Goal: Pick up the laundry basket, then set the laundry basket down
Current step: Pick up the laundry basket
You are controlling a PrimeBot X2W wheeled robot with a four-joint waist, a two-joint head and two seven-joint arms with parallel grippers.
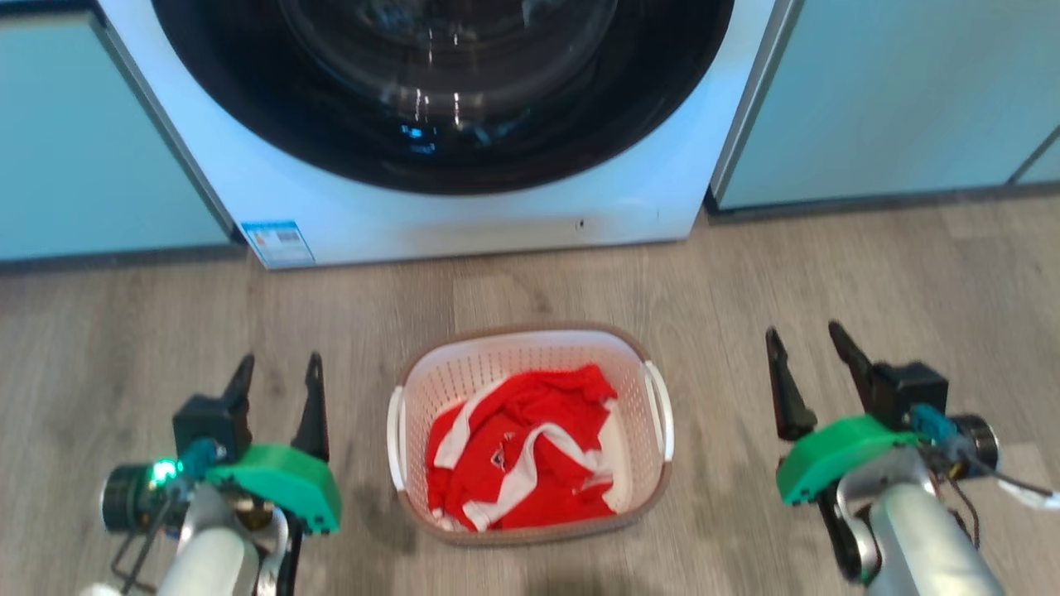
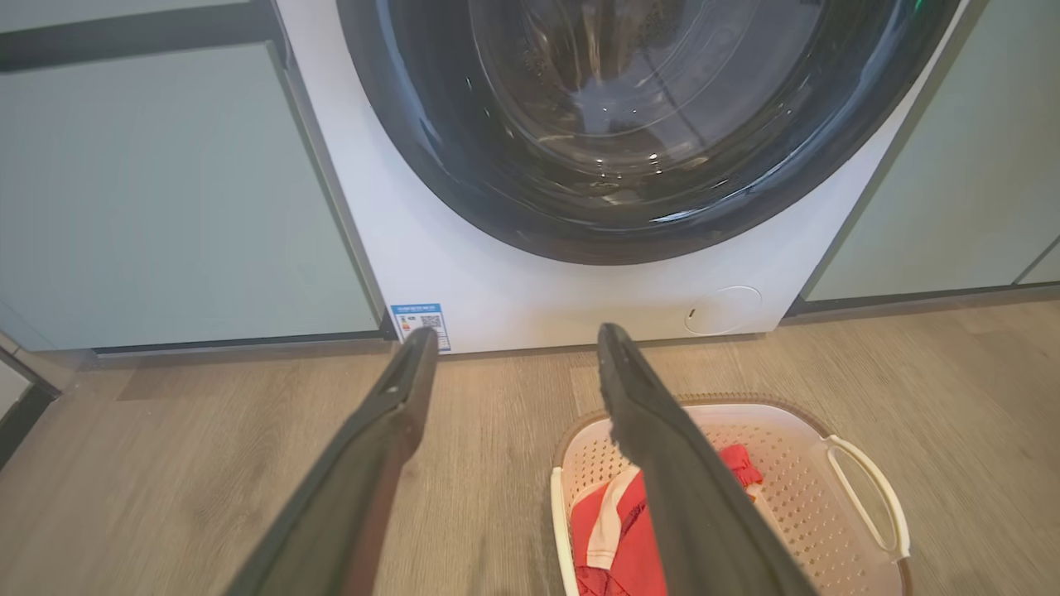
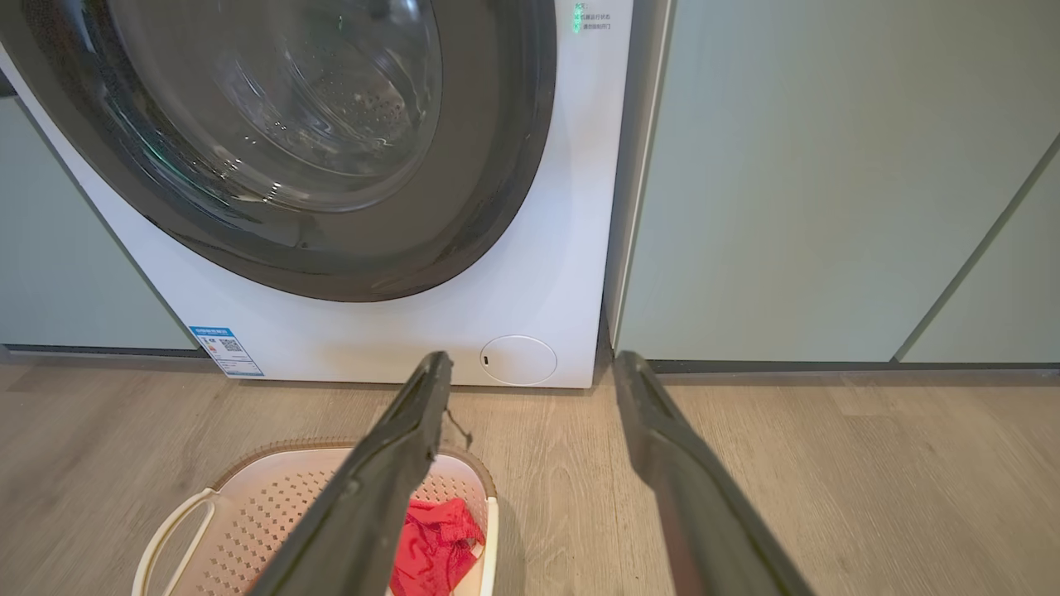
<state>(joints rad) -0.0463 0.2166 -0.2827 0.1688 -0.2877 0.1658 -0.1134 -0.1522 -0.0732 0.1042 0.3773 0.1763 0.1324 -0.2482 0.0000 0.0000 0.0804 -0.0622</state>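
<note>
Floorboards (image 1: pixel 828 273) hold laundry basket (image 1: pixel 497 364) before washer (image 1: pixel 513 223) flanked by pale cabinets (image 1: pixel 894 99).

Wood floor (image 1: pixel 828 265), washing machine (image 1: pixel 464 223), pale cabinets (image 1: pixel 894 99)

Wood floor (image 1: pixel 828 273), laundry basket (image 1: pixel 530 352) mid-floor, washer (image 1: pixel 464 223) at back btwn cabinets (image 1: pixel 894 99)

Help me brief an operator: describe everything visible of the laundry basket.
The laundry basket is white, plastic-looking, rounded-rectangular, with perforated walls, a brown rim band and a white handle on each side. It stands upright on the wood floor before the washing machine, holding red-and-white clothing. The left gripper and right gripper, both open, flank it without touching.
</note>
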